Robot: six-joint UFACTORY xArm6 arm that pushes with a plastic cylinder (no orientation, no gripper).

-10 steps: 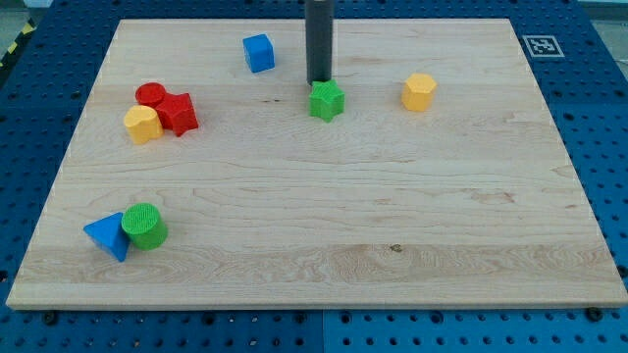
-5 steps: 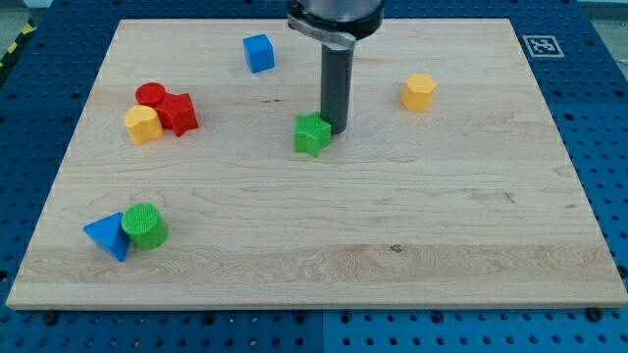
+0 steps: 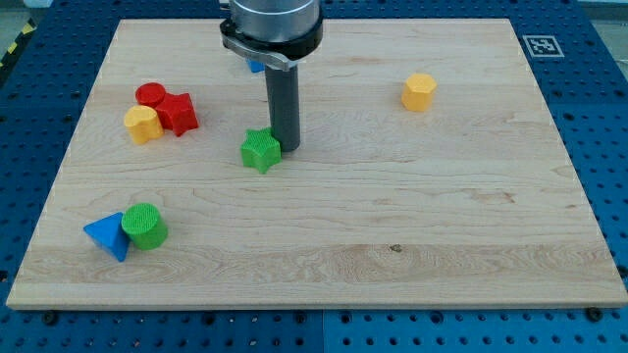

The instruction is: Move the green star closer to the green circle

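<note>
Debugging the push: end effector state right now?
No pincer on this arm, just a rod. My tip sits against the green star, on the star's right in the view, holding nothing.

lab; blue pegboard bench (image 3: pixel 589 147), fiducial tag (image 3: pixel 539 44)

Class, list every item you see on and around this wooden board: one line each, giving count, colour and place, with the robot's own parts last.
green star: 1, green, left of the board's centre, touching my tip
green circle: 1, green, lower left, beside the blue triangle
blue triangle: 1, blue, lower left
red circle: 1, red, upper left cluster
red star: 1, red, same cluster
yellow block: 1, yellow, same cluster
blue block: 1, blue, top, mostly hidden behind the arm
yellow hexagon: 1, yellow, upper right
wooden board: 1, light wood
my tip: 1, dark, at the star's right
</note>
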